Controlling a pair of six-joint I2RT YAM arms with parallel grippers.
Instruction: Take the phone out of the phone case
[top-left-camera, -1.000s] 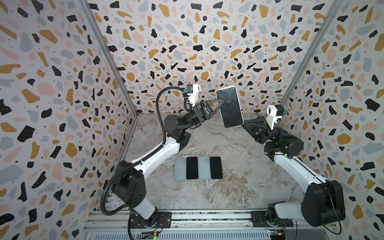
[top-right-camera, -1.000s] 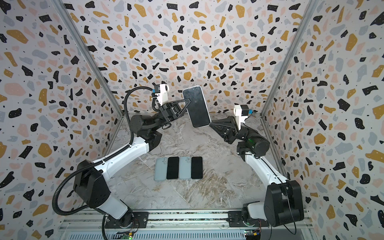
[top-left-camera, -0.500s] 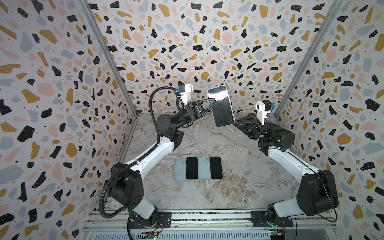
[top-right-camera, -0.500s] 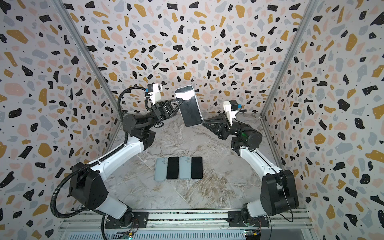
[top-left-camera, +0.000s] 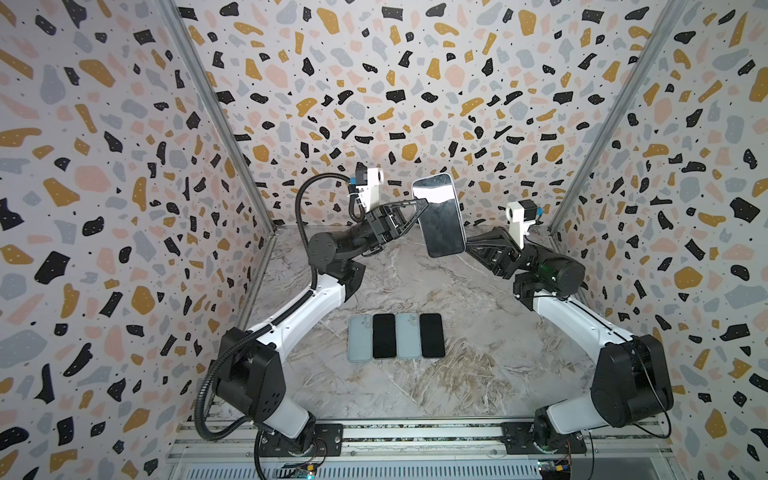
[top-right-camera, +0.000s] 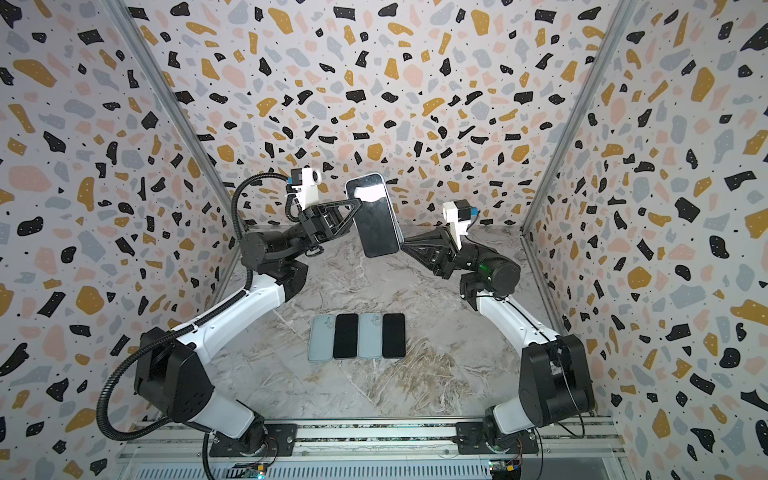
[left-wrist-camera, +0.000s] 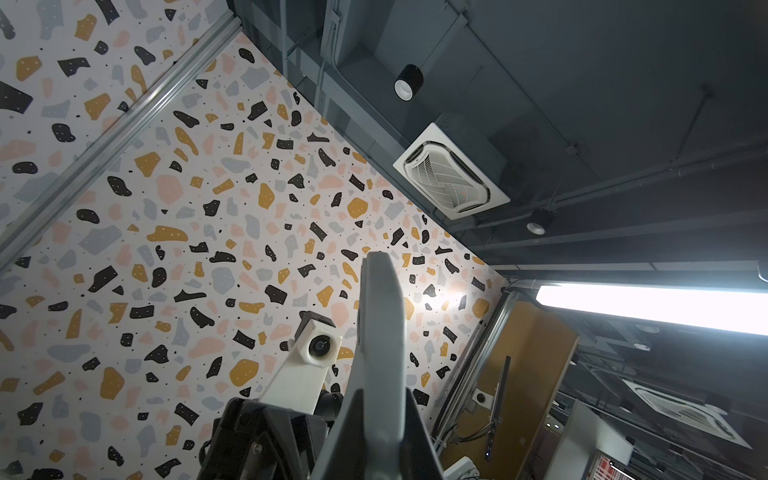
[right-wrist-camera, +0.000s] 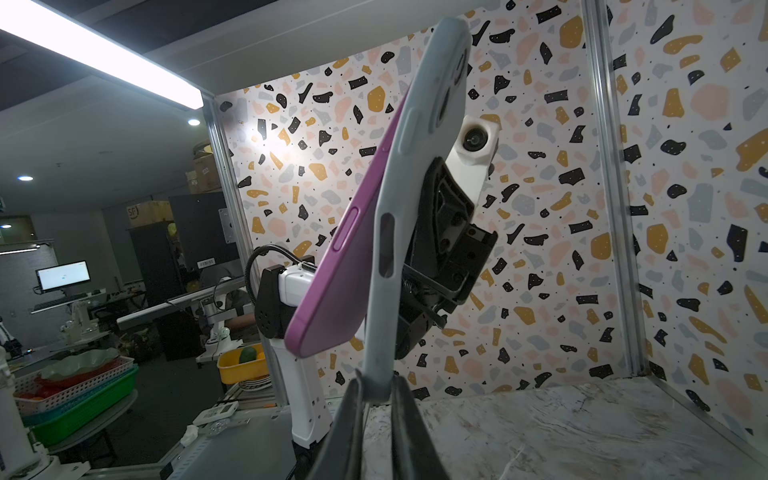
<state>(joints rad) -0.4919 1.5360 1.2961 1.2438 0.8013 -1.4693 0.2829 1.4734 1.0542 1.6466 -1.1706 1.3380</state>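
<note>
A phone (top-left-camera: 439, 218) (top-right-camera: 375, 220) hangs upright in the air above the back of the table, screen facing the top views. In the right wrist view its purple body (right-wrist-camera: 332, 274) has swung out of the grey phone case (right-wrist-camera: 415, 187) along the lower end, while the upper end still sits inside. My left gripper (top-left-camera: 424, 202) (top-right-camera: 358, 203) is shut on the case's upper edge (left-wrist-camera: 380, 332). My right gripper (right-wrist-camera: 376, 380) is shut on the case's bottom corner; in both top views its tips are hidden behind the phone.
Several flat things lie side by side in a row mid-table: grey cases (top-left-camera: 359, 337) (top-left-camera: 408, 336) alternating with black phones (top-left-camera: 383, 336) (top-left-camera: 431, 335). Terrazzo walls close in the back and both sides. A rail runs along the front.
The held phone and both grippers have shifted a little to the left. The right arm has stretched further in after it.
</note>
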